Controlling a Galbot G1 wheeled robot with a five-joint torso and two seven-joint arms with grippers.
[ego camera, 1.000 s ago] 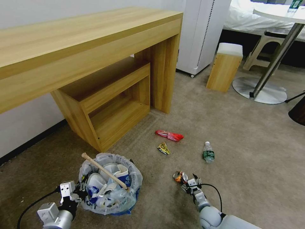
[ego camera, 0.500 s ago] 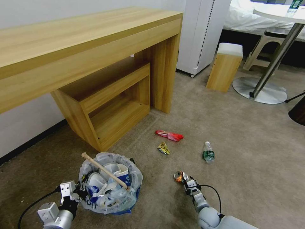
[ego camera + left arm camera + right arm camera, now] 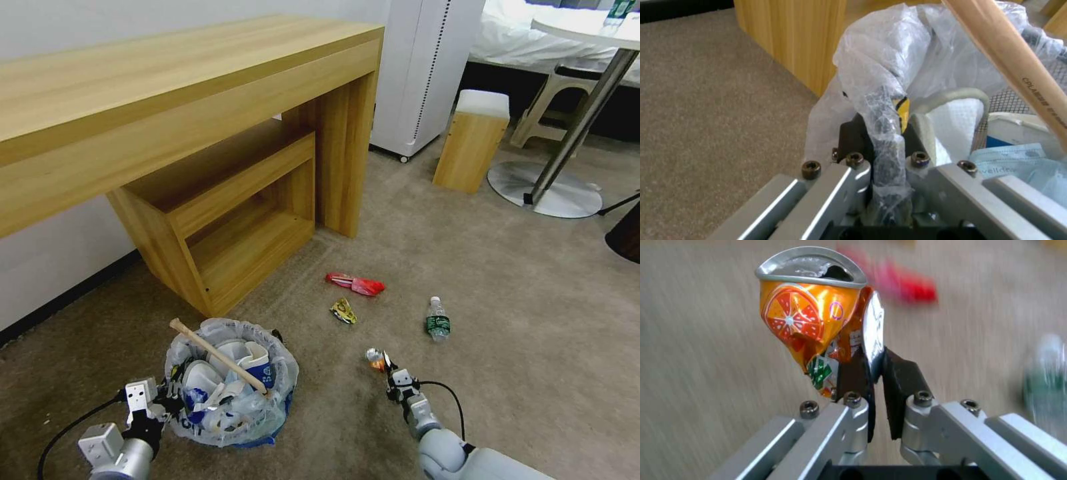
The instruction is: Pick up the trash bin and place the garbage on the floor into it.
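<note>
head view: a small round blue trash bin lined with a translucent white bag point(image 3: 230, 383) sits on the beige short-pile carpet point(image 3: 520, 320), stuffed with litter, a wooden stick point(image 3: 217, 355) poking out. the left gripper point(image 3: 167, 399) is at its rim. the right gripper point(image 3: 387, 365) pinches a crushed orange can point(image 3: 375, 358).

left wrist view: the fingers point(image 3: 852, 140) are clenched on the bag-covered rim of the bin.

right wrist view: the fingers point(image 3: 900, 380) clamp the can's flattened edge.
</note>
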